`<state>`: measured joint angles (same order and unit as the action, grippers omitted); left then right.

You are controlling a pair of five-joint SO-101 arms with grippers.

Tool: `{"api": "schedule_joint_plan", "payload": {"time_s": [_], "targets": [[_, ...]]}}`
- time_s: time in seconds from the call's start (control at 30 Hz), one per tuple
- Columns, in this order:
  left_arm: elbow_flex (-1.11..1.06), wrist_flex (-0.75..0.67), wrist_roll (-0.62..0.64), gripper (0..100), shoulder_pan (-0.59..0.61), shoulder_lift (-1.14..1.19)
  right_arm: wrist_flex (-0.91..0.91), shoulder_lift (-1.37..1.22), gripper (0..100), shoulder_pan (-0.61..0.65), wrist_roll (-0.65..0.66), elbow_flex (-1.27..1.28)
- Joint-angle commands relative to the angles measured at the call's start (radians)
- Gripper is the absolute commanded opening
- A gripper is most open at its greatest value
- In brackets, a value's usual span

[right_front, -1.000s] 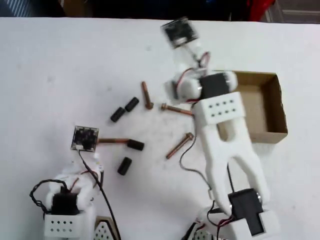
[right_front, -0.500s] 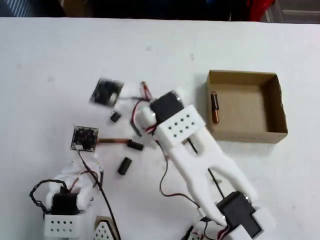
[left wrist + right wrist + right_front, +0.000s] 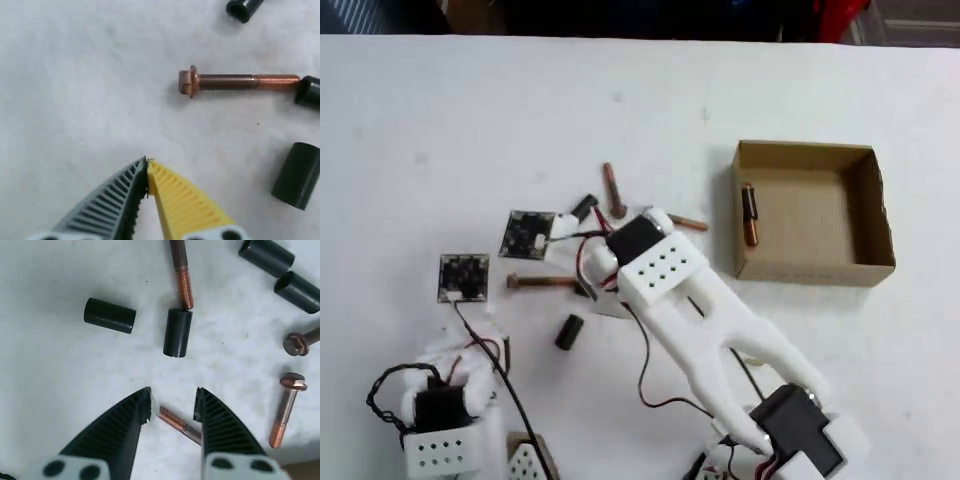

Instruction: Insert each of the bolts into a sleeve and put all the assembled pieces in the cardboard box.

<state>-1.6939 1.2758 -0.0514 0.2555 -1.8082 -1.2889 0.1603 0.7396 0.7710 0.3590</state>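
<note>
My right gripper [image 3: 173, 404] is open low over the table, its fingers either side of the threaded end of a copper bolt [image 3: 181, 424] lying there. Just beyond it lie two black sleeves [image 3: 109, 315] [image 3: 177, 332] and another bolt [image 3: 181, 270]. My left gripper [image 3: 146, 164] is shut on nothing, short of a copper bolt [image 3: 235, 82] whose tip meets a black sleeve [image 3: 311, 91]. From above, that bolt [image 3: 542, 282] lies left of the right arm [image 3: 660, 268]. The cardboard box [image 3: 865, 215] holds one assembled piece [image 3: 749, 213].
More loose parts surround the right arm: a sleeve [image 3: 569, 331] in front, a sleeve [image 3: 583, 207] and a bolt [image 3: 612, 190] behind, and another bolt [image 3: 686, 222] towards the box. The left arm [image 3: 440, 415] sits at the front left corner.
The right arm swung from beside the box to the loose bolts at the table's middle. The left arm drew back from its bolt, uncovering the bolt's head.
</note>
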Motion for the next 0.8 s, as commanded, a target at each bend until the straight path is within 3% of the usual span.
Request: {"api": "schedule_joint_plan", "payload": {"time_s": [0.0, 0.1, 0.3, 0.6, 0.77], "targets": [[0.0, 0.006, -0.002, 2, 0.028, -0.008, 0.018, 0.042, 12.7, 0.028, 0.006, 0.005], [0.0, 0.006, -0.006, 2, 0.038, -0.008, 0.028, 0.042, 12.7, 0.059, 0.012, 0.018], [0.0, 0.006, -0.008, 2, 0.228, -0.008, 0.104, 0.013, 12.7, 0.076, 0.008, 0.037], [0.0, 0.006, -0.008, 2, 0.38, -0.008, 0.128, -0.196, 12.7, 0.073, 0.011, -0.083], [0.0, 0.006, -0.008, 2, 0.401, -0.008, 0.127, -0.262, 12.7, 0.071, 0.012, -0.146]]}}
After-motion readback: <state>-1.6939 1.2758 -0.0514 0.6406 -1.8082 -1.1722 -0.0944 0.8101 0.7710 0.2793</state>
